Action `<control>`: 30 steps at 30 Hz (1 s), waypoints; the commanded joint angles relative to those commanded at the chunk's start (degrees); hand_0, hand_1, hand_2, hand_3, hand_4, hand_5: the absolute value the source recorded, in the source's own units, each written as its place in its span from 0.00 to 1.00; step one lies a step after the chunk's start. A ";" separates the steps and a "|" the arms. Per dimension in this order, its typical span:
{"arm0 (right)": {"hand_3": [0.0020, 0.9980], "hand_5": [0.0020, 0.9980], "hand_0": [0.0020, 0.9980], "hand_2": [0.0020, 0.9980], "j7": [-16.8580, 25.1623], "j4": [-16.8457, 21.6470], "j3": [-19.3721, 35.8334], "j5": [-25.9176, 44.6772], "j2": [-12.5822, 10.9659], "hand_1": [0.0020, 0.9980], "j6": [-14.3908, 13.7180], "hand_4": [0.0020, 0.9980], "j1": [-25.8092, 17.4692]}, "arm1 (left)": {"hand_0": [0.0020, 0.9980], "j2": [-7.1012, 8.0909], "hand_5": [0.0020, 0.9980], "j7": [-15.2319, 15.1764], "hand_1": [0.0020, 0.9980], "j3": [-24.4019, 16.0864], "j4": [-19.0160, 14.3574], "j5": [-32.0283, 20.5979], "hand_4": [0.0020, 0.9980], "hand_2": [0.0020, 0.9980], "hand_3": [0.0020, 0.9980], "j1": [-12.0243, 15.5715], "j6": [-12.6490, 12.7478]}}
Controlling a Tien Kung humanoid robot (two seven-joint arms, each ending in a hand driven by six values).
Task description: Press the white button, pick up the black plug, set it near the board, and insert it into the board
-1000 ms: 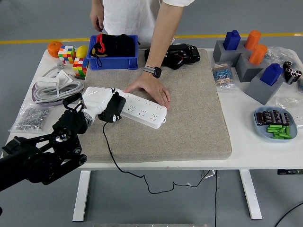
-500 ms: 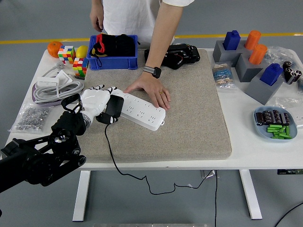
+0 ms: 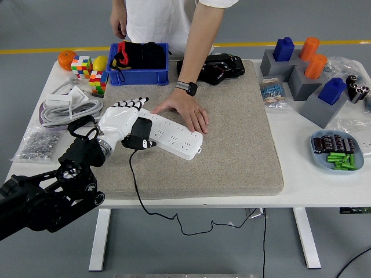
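head view, left hand (image 3: pixel 123 120) over black plug (image 3: pixel 138 135), on board (image 3: pixel 174 135)

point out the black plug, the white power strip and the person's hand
black plug (image 3: pixel 138 139), head view, on its black body at the strip's left end
white power strip (image 3: pixel 174 135), head view, on its socket face
person's hand (image 3: pixel 186 109), head view, on the back of the hand

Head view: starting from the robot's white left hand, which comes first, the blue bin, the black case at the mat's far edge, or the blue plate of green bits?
From the white left hand:
1. Blue plastic bin, just beyond it at the far left.
2. Black case, far centre.
3. Blue plate of green pieces, far right.
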 joint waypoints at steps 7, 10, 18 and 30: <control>0.61 0.35 0.74 0.68 0.02 0.07 0.35 -0.09 0.04 0.70 0.00 0.68 0.02 | 0.91 4.47 0.50 -2.27 0.96 -1.07 -7.03 -0.99 0.96 0.95 0.93 4.92 1.48; 0.61 0.35 0.74 0.68 0.02 0.05 0.43 -0.13 0.04 0.70 0.00 0.68 -0.01 | 0.91 5.73 0.50 -2.34 0.96 -0.33 -8.13 -1.26 0.96 0.95 0.93 6.39 1.40; 0.61 0.35 0.74 0.68 0.15 0.08 0.42 -0.12 0.04 0.70 -0.08 0.68 0.05 | 0.90 6.50 0.47 -2.33 0.94 0.78 -7.29 -1.74 0.86 0.89 0.86 7.51 0.76; 0.61 0.35 0.74 0.68 0.35 0.00 0.24 0.05 0.06 0.70 -0.24 0.68 0.01 | 0.89 3.97 0.46 -2.60 0.91 1.31 -5.13 -2.38 0.85 0.85 0.82 4.89 0.47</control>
